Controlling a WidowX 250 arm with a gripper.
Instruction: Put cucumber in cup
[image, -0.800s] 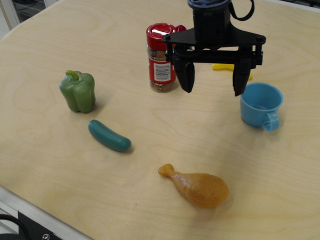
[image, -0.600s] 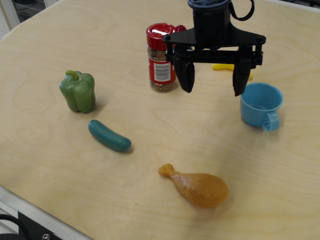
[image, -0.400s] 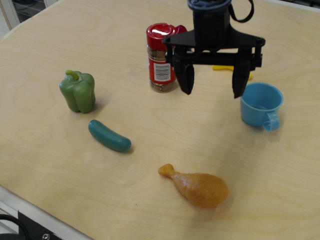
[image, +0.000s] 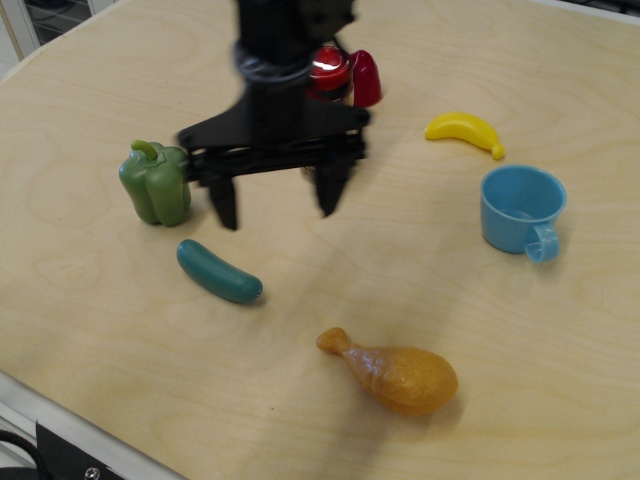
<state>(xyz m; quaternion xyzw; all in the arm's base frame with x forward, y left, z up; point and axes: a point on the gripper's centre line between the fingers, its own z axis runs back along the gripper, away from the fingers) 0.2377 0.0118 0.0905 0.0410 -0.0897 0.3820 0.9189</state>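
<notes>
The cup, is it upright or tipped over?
Upright: the cup stands on its base, open mouth up, handle toward the camera. The cucumber still lies on the table, not inside.

Taking the cucumber (image: 219, 271) as the marker on the table (image: 90, 330): the bell pepper (image: 156, 183) is sitting just behind it to the left. The gripper (image: 275, 200) is hanging just behind it, a little right, jaws spread. The spice jar (image: 328, 73) is standing farther back behind the arm. The chicken drumstick (image: 395, 373) is lying nearer and to the right. The cup (image: 521, 210) is standing far right, with the banana (image: 464, 130) lying behind it.
</notes>
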